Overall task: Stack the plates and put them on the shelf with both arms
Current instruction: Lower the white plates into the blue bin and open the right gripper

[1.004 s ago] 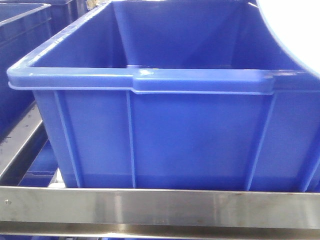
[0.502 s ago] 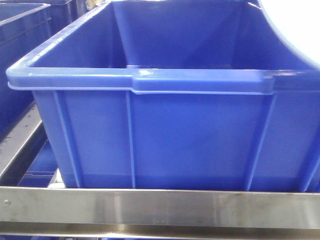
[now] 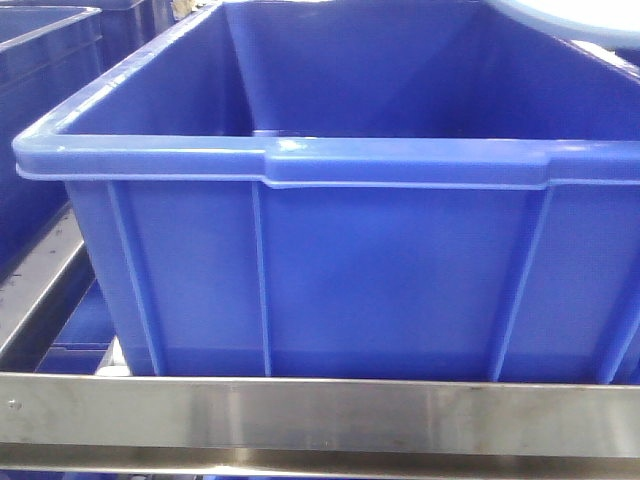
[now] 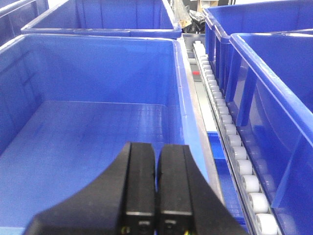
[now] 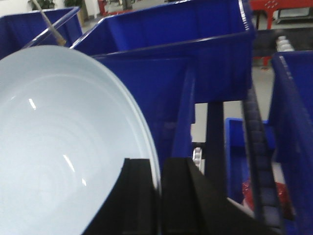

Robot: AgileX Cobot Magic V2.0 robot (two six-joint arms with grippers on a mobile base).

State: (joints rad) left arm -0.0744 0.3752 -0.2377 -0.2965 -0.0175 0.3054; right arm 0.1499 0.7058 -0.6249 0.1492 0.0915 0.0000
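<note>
My right gripper [image 5: 160, 169] is shut on the rim of a white glossy plate [image 5: 54, 147], which fills the left of the right wrist view and stands on edge. I cannot tell if it is one plate or two stacked. In the front view the plate [image 3: 580, 18] shows only as a pale sliver at the top right, above the big blue bin [image 3: 330, 270]. My left gripper [image 4: 156, 156] is shut and empty, hanging over an empty blue bin [image 4: 88, 132]. The shelf's steel front rail [image 3: 320, 415] runs along the bottom of the front view.
Several blue plastic bins [image 5: 186, 54] stand in rows on the shelf. A roller track [image 4: 230, 142] runs between bins right of my left gripper. A dark roller track [image 5: 257, 142] and something red [image 5: 281, 196] lie right of my right gripper.
The plate has moved up and out of the front view: it covered the top right corner before and now only a thin sliver shows at the top edge.
</note>
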